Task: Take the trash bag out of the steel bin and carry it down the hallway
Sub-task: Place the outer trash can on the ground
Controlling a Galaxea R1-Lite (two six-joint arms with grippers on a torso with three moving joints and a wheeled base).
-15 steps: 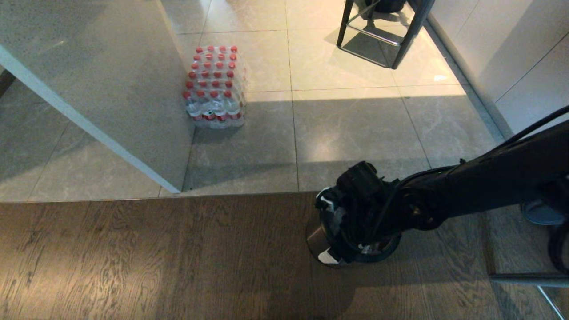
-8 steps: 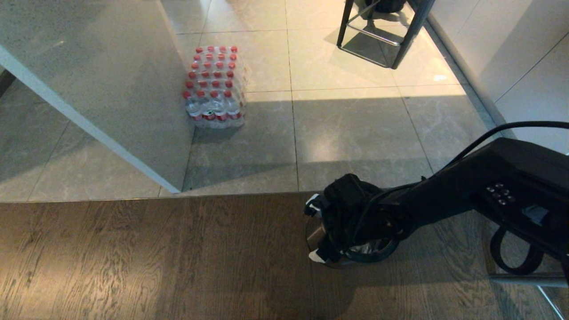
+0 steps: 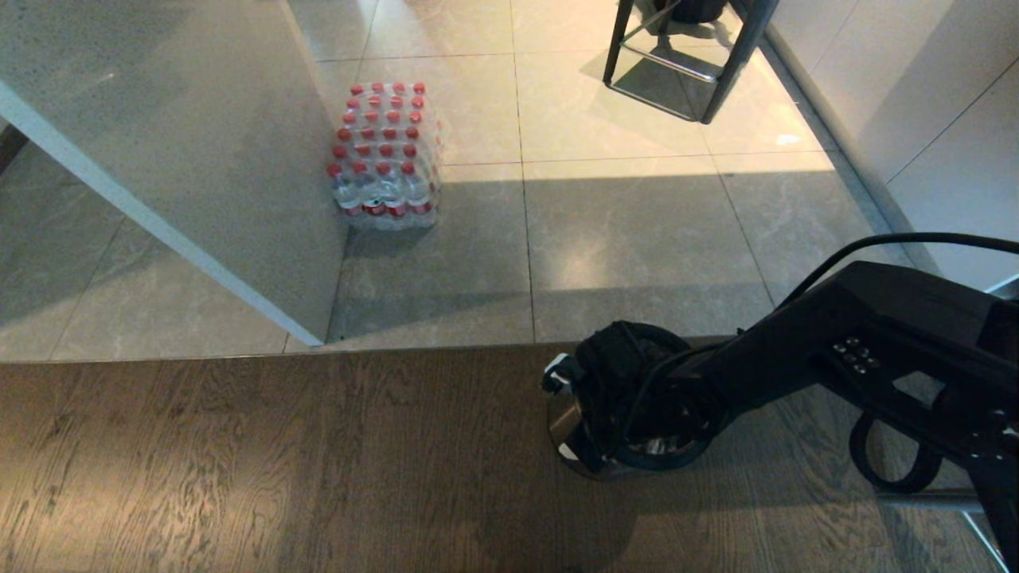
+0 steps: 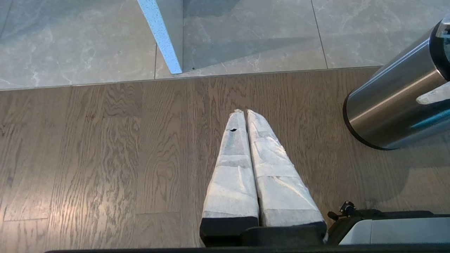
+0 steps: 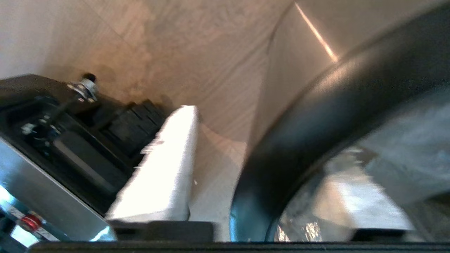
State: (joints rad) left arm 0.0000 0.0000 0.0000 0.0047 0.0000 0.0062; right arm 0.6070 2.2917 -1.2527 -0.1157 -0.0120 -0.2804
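At the steel bin (image 3: 567,426) on the wood floor, right pincer (image 3: 561,414) straddles the black rim: one white finger (image 5: 165,168) outside, the other hidden inside. It isn't gripping yet. Trash bag (image 5: 351,189) sits in the bin, not lifted. Left pincer (image 4: 246,116) parked, fingers together, empty. Extraction and hallway carry remain.

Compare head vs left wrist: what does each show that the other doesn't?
Head only: the pack of red-capped bottles, the stool legs.
Left wrist only: the left gripper, its wrapped fingers pressed together over the wood floor, away from the bin.
Both: the steel bin, the right gripper at its rim, the wood floor meeting grey tiles, the white-edged panel.
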